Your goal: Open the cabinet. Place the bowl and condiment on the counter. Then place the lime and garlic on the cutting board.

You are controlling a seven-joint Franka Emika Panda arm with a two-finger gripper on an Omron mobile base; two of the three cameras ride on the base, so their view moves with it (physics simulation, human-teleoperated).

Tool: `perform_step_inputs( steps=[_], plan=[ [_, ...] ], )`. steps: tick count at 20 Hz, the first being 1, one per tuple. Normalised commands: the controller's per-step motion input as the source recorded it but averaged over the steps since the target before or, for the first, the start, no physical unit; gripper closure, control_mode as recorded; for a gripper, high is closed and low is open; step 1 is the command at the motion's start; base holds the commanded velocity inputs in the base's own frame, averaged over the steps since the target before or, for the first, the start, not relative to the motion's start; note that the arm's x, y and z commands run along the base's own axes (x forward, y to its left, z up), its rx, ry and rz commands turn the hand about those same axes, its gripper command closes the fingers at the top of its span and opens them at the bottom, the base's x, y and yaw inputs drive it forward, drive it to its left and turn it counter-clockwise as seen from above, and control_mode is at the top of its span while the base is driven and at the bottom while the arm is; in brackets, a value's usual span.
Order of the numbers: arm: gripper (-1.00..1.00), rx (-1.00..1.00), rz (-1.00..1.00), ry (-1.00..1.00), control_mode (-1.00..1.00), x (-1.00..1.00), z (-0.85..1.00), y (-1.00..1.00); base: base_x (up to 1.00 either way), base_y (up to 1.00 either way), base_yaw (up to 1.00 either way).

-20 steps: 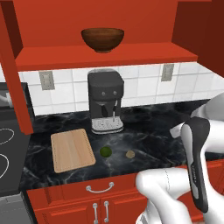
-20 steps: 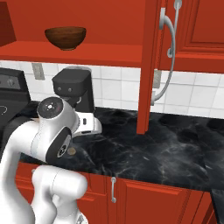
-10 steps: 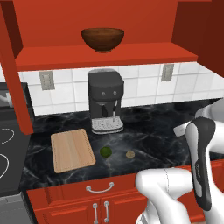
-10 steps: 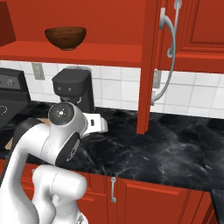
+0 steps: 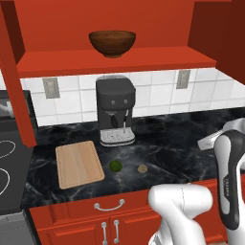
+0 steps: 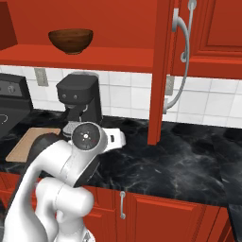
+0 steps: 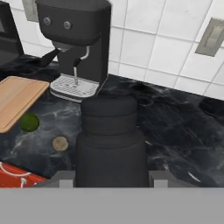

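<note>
Presently, cabinet (image 5: 115, 62): doors swung open; shelf exposed; opening step judged done
counter (image 5: 172, 143): black marble; bare stretch right of the coffee machine (image 5: 115, 110), a likely spot for setting things down
arm (image 6: 71, 160): elbow has shifted lower and toward the counter's middle over the last second, while everything else has stayed put; judged a carry from shelf to counter, nearing the set-down
cutting board (image 5: 79, 163): flat on the counter, left of the coffee machine's front; nothing on it
bowl (image 5: 112, 43): upright on the cabinet shelf, above the coffee machine; well apart from the gripper; not yet brought down
condiment shaker (image 7: 109, 140): upright between the jaws, close before the hand camera; off the shelf; whether its base touches the counter cannot be told
gripper (image 7: 111, 177): half-closed, clamped on the condiment shaker, one finger at each side
lime (image 5: 115, 165): on the counter just right of the cutting board, near the garlic; not on the board
garlic (image 5: 142, 168): on the counter, just right of the lime; both left of and above the gripper's fingers in the hand view; last steps pending
</note>
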Motion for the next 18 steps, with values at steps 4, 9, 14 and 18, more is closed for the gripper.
perform_step_inputs(
  steps=[4, 9, 14, 18],
  plan=[
    [1.0, 0.0, -0.03, -0.17, -1.0, 0.0, -0.52, 0.01, 0.0, 0.0, 0.0],
    [1.0, 0.0, -0.07, -0.18, -1.0, 0.0, -0.45, 0.15, 0.0, 0.0, 0.0],
    [1.0, -0.01, -0.06, -0.21, -1.0, 0.0, -0.47, 0.21, 0.0, 0.0, 0.0],
    [1.0, -0.02, -0.02, -0.2, -1.0, 0.0, -0.5, 0.09, 0.0, 0.0, 0.0]
  ],
)
